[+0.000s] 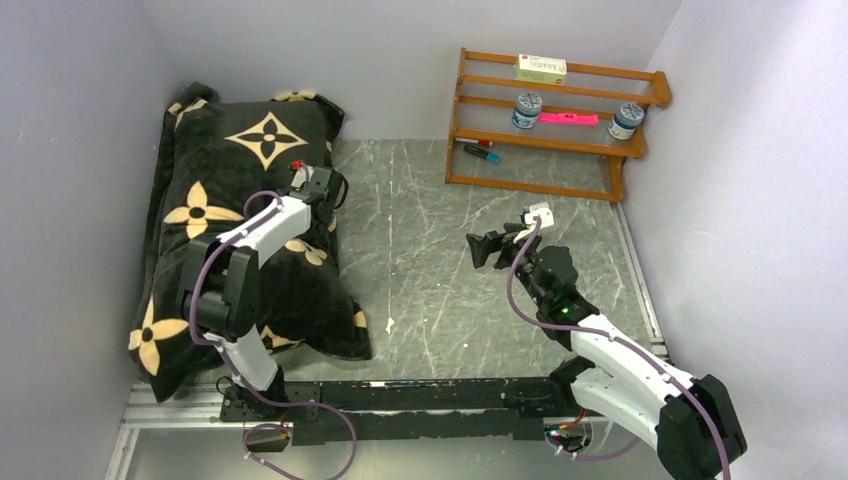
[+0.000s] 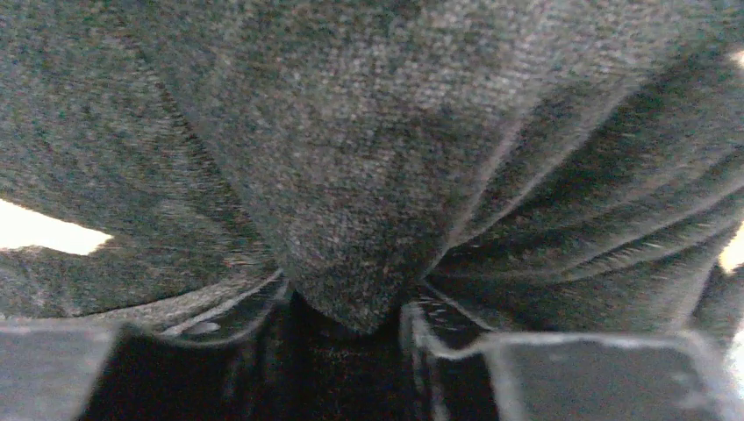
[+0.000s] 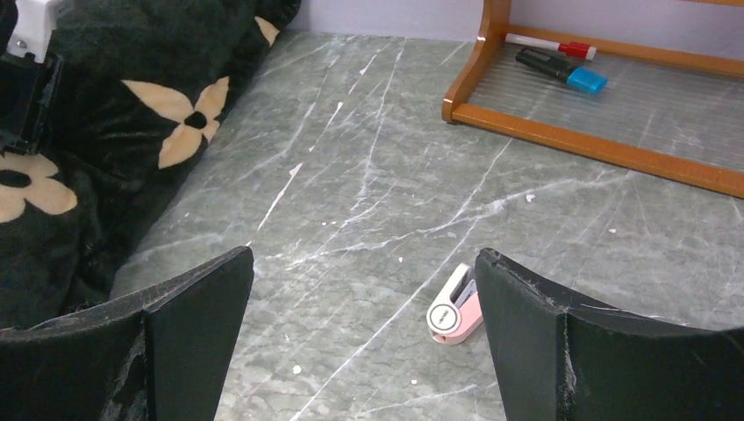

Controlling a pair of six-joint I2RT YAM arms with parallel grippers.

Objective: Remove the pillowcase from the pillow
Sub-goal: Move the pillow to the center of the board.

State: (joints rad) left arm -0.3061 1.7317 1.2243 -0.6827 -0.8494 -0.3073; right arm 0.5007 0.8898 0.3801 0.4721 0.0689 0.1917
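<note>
The black pillowcase (image 1: 200,160) with tan flower and star prints lies along the table's left side and covers the pillow fully, so no white pillow shows. My left gripper (image 1: 325,187) sits at the cover's right edge, near the far end. In the left wrist view it (image 2: 351,320) is shut on a bunched fold of the pillowcase (image 2: 351,132), with creases radiating from the pinch. My right gripper (image 1: 483,250) hangs open and empty over the table's middle, pointing left. In the right wrist view its fingers (image 3: 193,324) stand wide apart, with the pillowcase (image 3: 132,132) at far left.
A wooden rack (image 1: 550,180) stands at the back right with two jars, a box, a pink marker and a blue marker (image 3: 561,70). A small pink-and-white object (image 3: 454,309) lies on the grey marble table (image 1: 420,220). Walls close in on the left, back and right.
</note>
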